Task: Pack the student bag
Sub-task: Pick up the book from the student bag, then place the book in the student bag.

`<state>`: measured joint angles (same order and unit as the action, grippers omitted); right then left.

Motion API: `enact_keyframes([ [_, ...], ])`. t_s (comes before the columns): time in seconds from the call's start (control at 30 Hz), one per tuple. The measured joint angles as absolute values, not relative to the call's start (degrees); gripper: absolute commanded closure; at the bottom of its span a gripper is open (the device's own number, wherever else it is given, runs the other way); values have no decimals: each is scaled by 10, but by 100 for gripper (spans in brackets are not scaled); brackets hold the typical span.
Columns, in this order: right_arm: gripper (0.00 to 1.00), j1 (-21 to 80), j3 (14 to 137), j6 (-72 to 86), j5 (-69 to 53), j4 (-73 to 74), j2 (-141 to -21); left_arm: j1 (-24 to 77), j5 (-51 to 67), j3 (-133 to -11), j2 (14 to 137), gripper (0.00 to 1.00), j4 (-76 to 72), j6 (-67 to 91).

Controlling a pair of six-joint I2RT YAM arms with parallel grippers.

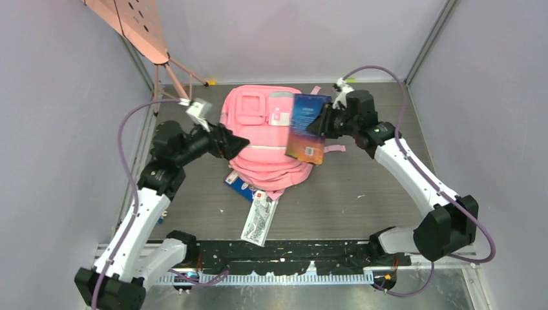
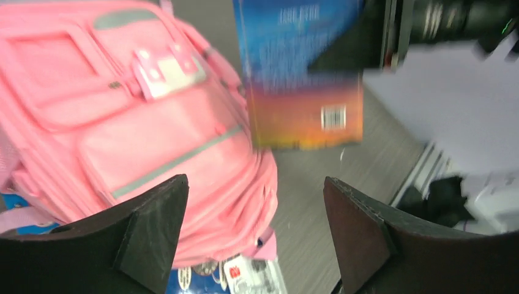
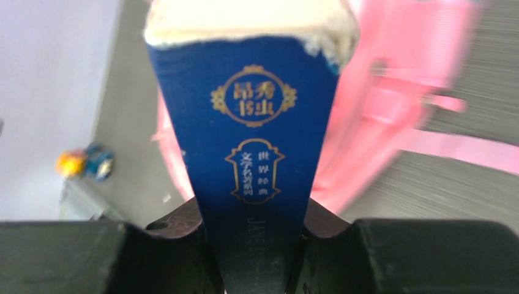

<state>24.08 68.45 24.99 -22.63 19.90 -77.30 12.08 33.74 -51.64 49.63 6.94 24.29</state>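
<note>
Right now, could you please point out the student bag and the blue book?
student bag (image 1: 258,129), top external view, front panel.
blue book (image 1: 304,132), top external view, back cover.

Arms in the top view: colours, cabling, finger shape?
Both arms match: left arm and right arm have white links with black joints and bases. A purple cable runs along each. The left gripper and right gripper are black, with thick wedge-shaped fingers.
</note>
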Motion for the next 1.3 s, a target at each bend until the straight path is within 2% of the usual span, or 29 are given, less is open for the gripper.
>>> enact_keyframes([
  [0.1, 100, 196, 679, 249, -108, 250, -752, 220, 274, -532, 546, 17, 135, 166],
  [0.23, 100, 183, 658, 237, 24, 303, -703, 326, 193, -569, 638, 22, 230, 72],
  [0.43, 100, 187, 617, 226, 93, 344, -611, 413, 103, -634, 774, 33, 316, -15],
  [0.6, 100, 187, 597, 226, 105, 352, -568, 430, 67, -674, 858, 44, 343, -37],
  [0.67, 100, 187, 594, 226, 108, 354, -562, 431, 57, -674, 871, 46, 346, -39],
  [1.3, 100, 188, 580, 223, 113, 356, -559, 441, 47, -674, 884, 42, 355, -41],
])
